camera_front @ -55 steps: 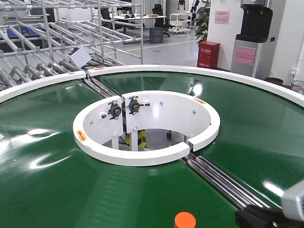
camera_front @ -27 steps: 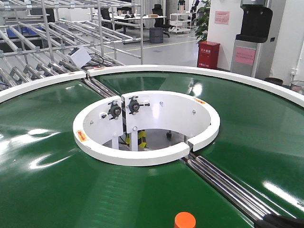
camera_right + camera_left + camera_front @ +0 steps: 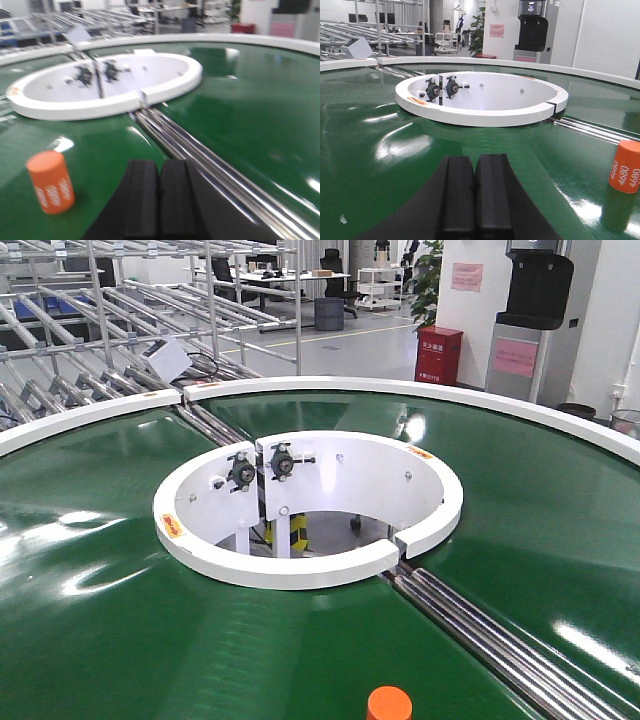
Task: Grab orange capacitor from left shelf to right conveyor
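Since a second ago the right arm that showed at the lower right of the front view has gone from it; the orange capacitor [image 3: 389,704] has not moved. At left, our left gripper [image 3: 473,192] is closed on nothing, pads pressed together above the green belt [image 3: 390,150]. The capacitor stands upright on the green belt, between both grippers and touching neither, near the steel rollers [image 3: 480,625]. Our right gripper [image 3: 159,197] is likewise closed and empty.
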Controlling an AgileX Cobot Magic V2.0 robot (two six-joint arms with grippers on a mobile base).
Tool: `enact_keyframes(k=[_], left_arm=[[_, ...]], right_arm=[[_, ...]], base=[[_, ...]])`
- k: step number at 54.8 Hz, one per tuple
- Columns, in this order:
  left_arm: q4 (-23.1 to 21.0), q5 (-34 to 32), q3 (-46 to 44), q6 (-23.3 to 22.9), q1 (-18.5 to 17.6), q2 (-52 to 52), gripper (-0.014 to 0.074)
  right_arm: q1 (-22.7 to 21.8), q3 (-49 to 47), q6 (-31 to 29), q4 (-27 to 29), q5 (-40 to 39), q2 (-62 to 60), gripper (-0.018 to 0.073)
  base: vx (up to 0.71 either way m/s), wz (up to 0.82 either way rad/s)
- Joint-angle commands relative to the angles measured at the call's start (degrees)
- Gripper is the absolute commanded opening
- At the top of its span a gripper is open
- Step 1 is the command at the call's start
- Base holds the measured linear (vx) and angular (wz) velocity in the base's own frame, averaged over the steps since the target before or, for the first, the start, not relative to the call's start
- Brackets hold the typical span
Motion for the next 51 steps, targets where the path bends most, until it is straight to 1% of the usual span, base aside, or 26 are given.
enact_keyframes(k=[1,5,7,10,14,17,21,51], left_arm=[[-0.27,-4.74,-1.71,-0.32,-0.44,-0.20,-0.0006],[-0.27,-4.74,-1.71,-0.32,-0.44,-0.20,-0.0006],[-0.27,-4.74,-1.71,-0.32,-0.44,-0.20,-0.0006],[-0.27,-4.74,-1.71,-0.32,-0.44,-0.28,-0.0006],[-0.27,-4.74,-1.71,-0.32,-0.44,-0.28,-0.0006],[-0.27,-4.74,-1.71,-0.32,-0.44,-0.28,-0.0006],[-0.27,-4.74,-1.71,-0.32,-0.44,-0.28,-0.0006],[-0.27,-4.74,-1.71,-0.32,-0.44,-0.28,-0.0006]], right_arm=[[-3.68,0.23,-0.69,-0.15,2.86,-4.93,-0.0012],[-5.53,2.15,-0.76,-0.83,5.45,-10.55,-0.0012],[-6.09,3.14,-0.76,-1.75,5.28,-12.35,-0.0012],[-6.68,4.68,-0.76,-2.96,3.17,-11.76,-0.0012],[-6.68,7.03,-0.76,-2.96,0.59,-11.79,-0.0012],[-6.68,6.90,-0.76,-2.96,2.29,-11.92,-0.0012],[-6.68,6.90,-0.76,-2.96,2.57,-11.92,-0.0012],[-6.68,6.90,-0.76,-2.96,2.68,-11.92,-0.0012]], base=[[0.00,0.00],[0.00,0.00],[0.00,0.00],[0.00,0.00],[0.00,0.00],[0.00,0.00],[0.00,0.00],[0.00,0.00]])
